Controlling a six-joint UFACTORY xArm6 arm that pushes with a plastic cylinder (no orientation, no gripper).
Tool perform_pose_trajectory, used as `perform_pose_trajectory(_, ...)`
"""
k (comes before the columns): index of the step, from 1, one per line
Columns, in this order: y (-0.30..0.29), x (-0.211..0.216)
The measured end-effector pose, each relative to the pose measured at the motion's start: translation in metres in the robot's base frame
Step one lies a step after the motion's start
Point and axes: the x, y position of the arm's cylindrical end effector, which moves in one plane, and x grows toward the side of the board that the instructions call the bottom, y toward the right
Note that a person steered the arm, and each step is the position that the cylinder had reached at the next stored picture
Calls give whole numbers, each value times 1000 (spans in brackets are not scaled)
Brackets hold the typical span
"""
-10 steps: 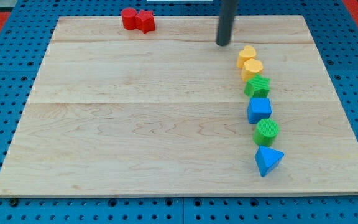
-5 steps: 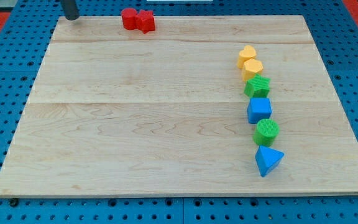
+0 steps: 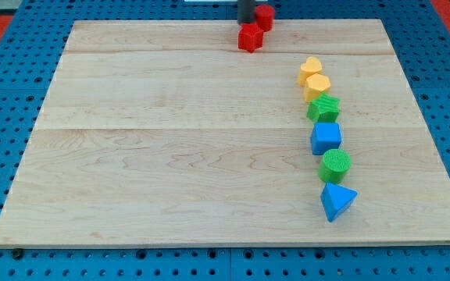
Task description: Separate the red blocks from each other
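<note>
Two red blocks sit at the view's top, near the middle of the board's far edge. One red block (image 3: 249, 37) lies on the board; the other red block (image 3: 265, 16) sits just up and right of it, at the board's edge. They look almost touching at a corner. My tip (image 3: 245, 21) stands beside them, right above the lower one and left of the upper one.
A column of blocks runs down the view's right: two yellow blocks (image 3: 311, 67) (image 3: 316, 84), a green block (image 3: 323, 107), a blue cube (image 3: 326, 137), a green cylinder (image 3: 335, 165) and a blue triangle (image 3: 336, 200). The wooden board (image 3: 170, 156) lies on a blue pegboard.
My tip swept from the view's top left to the top middle, pushing both red blocks rightward. The red blocks still sit close together diagonally with the tip beside them.
</note>
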Motion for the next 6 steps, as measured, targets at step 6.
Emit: perform_pose_trajectory(6, 5, 63)
